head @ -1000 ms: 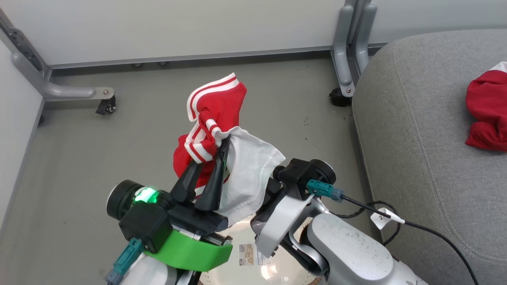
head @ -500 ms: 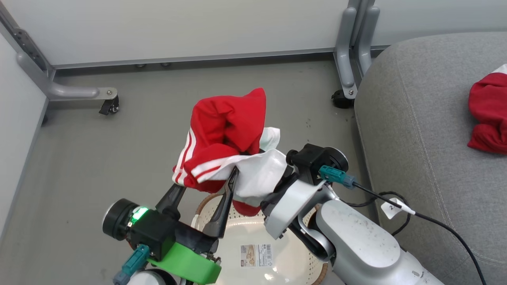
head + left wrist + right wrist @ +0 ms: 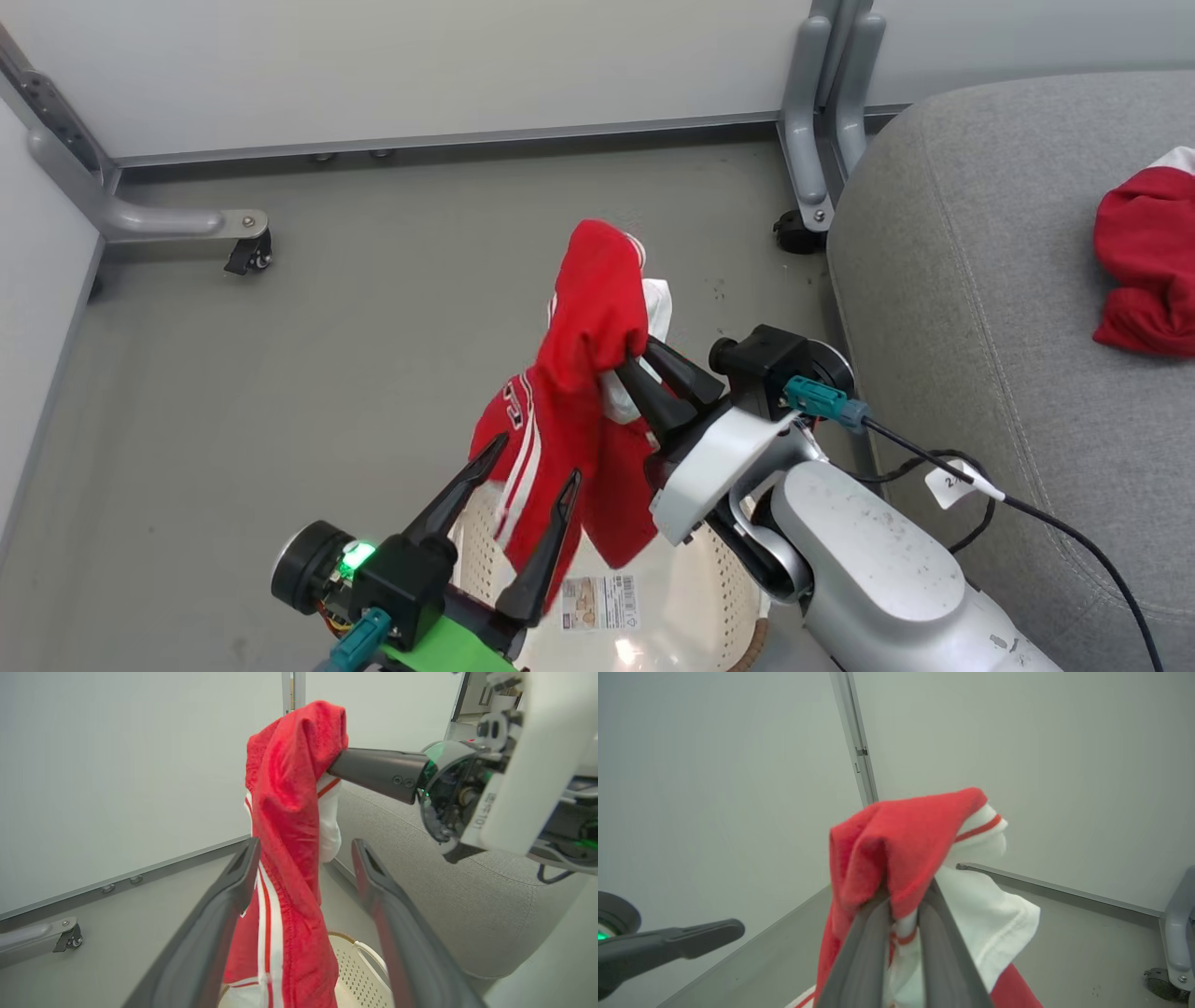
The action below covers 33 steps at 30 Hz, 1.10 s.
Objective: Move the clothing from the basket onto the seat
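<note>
1. Pinched high in the right gripper, fingers pressed together on a bunched fold of the red garment. Hanging limp above the basket; impossible to tell whether the lower end touches it. Close to the seat, not yet on it.
2. Spread wide just below: left gripper, one finger either side of the dangling cloth, gripping nothing.
3. Already lying crumpled on the seat, well off to the right: second garment.
4. Judged light, soft and floppy, with no stiffness and nothing fragile. Likely to swing, drape and catch on the basket rim rather than slide out. Best taken by a gathered wad of fabric or the thicker trimmed hem, never by a single thin layer.
5. Stuck flat on the basket's bottom: printed sticker, text too small to read. Hung on the right arm's cable: white tag, marked with what looks like a 2. White lettering on the red cloth, too creased to make out.
</note>
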Available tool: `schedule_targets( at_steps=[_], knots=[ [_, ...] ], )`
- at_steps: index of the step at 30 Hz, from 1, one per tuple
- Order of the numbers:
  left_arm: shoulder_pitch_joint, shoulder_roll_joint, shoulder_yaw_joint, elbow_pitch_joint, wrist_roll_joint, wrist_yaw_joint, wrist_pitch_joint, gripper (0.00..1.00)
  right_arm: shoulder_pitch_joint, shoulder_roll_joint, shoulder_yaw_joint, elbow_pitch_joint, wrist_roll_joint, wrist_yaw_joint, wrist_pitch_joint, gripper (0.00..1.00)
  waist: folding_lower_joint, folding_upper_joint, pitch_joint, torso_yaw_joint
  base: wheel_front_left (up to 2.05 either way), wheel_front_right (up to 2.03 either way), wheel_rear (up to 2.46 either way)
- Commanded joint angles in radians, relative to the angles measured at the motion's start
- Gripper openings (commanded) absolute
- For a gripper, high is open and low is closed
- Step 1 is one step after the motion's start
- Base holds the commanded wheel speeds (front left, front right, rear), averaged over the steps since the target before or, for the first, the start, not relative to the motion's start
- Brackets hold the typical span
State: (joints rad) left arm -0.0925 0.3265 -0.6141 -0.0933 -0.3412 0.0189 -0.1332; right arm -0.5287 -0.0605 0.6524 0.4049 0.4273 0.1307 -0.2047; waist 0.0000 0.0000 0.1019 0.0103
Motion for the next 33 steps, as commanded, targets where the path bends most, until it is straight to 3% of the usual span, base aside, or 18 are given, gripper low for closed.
schedule_targets(
  at_steps=[1, 13, 33],
  knots=[
    [0.008, 0.002, -0.002, 0.005, 0.004, -0.002, -0.004, 1.0, 0.015, -0.005, -0.005, 0.004, -0.006, 0.0, -0.003, 0.0, 0.0, 0.0, 0.0, -0.004, 0.0, 0.0, 0.0],
    [-0.016, 0.021, -0.017, 0.002, 0.017, -0.009, -0.007, 1.0, 0.008, -0.002, -0.012, 0.011, 0.0, 0.0, -0.001, 0.0, 0.0, 0.0, 0.025, -0.109, 0.0, 0.0, 0.0],
    [-0.088, 0.053, -0.038, -0.023, 0.042, -0.025, 0.034, 1.0, 0.008, -0.005, -0.105, -0.012, -0.031, 0.0, -0.038, 0.0, 0.0, 0.0, 0.119, -0.438, 0.0, 0.0, 0.0]
  ],
)
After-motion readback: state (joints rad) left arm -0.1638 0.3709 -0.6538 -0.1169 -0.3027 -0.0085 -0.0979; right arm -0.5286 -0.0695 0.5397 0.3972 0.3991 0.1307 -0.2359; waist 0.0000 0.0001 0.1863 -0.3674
